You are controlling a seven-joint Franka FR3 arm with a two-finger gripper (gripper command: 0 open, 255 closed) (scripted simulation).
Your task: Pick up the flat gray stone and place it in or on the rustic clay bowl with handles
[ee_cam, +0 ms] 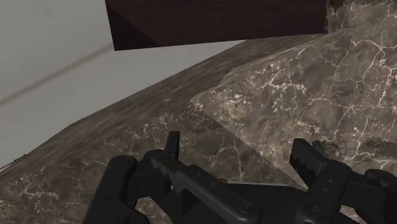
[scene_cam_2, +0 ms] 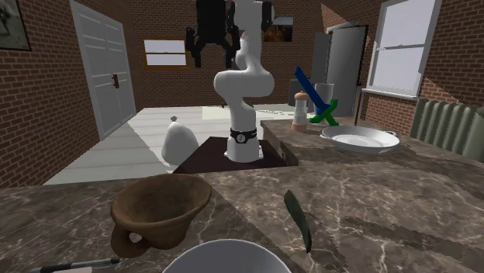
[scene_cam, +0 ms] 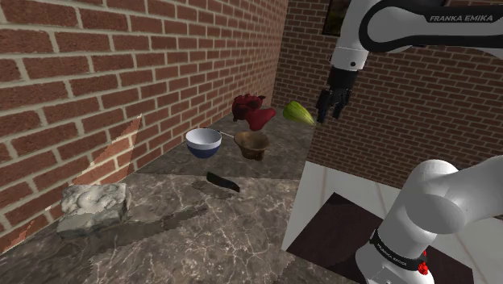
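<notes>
Domestic interior with a kitchen-style counter. Red brick walls [scene_cam: 81, 89] are enclosing the room, and a framed picture [scene_cam_2: 11, 27] is hanging on one of them. A white panelled double door [scene_cam_2: 101, 74] and a tall paned window [scene_cam_2: 402, 46] with a white frame are standing in the far walls. Pale floorboards [scene_cam_2: 132, 143] are stretching in front of the door. A dark, veined marble desk [scene_cam_2: 388, 209] is extending along the brick wall and carrying household tableware: a brown clay bowl with handles [scene_cam_2: 159, 208], a blue-and-white bowl [scene_cam: 203, 143], a wide white dish [scene_cam_2: 358, 139] and a small table mill [scene_cam_2: 299, 108] standing upright near the dish.
</notes>
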